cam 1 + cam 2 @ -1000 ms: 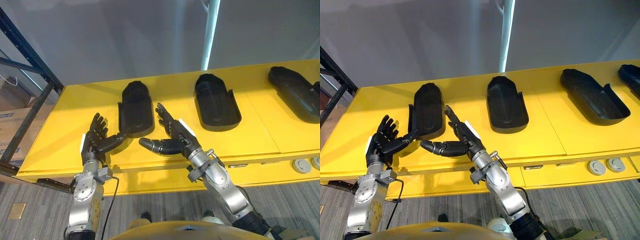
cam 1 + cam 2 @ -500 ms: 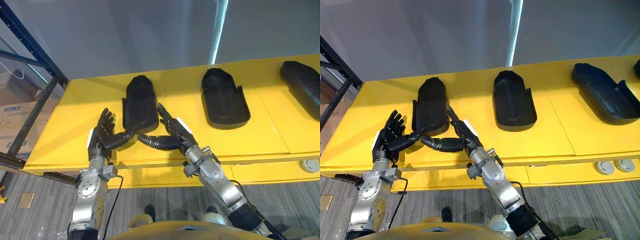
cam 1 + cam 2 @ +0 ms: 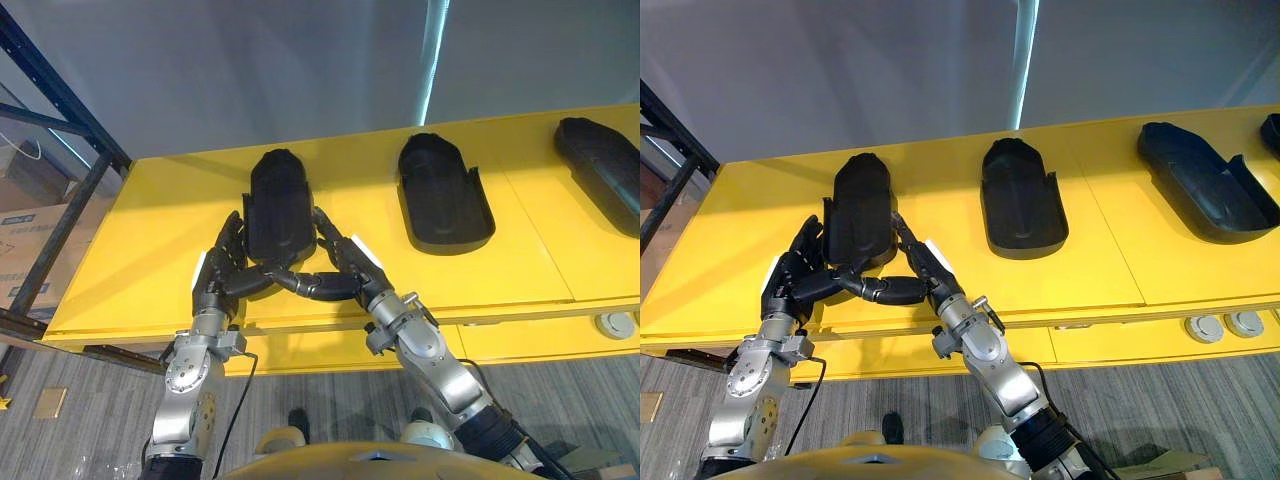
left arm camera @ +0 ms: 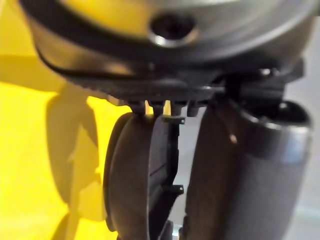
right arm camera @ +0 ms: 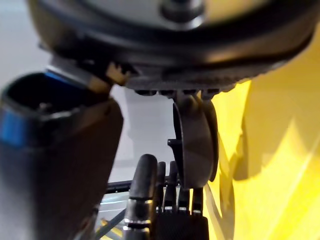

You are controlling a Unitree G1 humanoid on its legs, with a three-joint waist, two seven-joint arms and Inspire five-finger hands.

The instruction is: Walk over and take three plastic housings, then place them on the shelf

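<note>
Three black plastic housings lie on the yellow table: the left housing, a middle one and a right one. My left hand lies along the left housing's left side and my right hand along its right side, fingers straight on both. The two thumbs meet below its near end. In the right wrist view that housing stands edge-on, with the left hand's fingers beyond it. The left wrist view shows the same housing close past the hand.
A dark shelf frame stands at the left, with cardboard boxes behind it. A pale pole rises behind the table against a grey wall. Round grey buttons sit on the table's front edge at right. A further housing shows at the far right.
My left hand has moved right until its fingers reach the left housing's side. The right hand has closed in on the other side, and the thumbs now meet.
</note>
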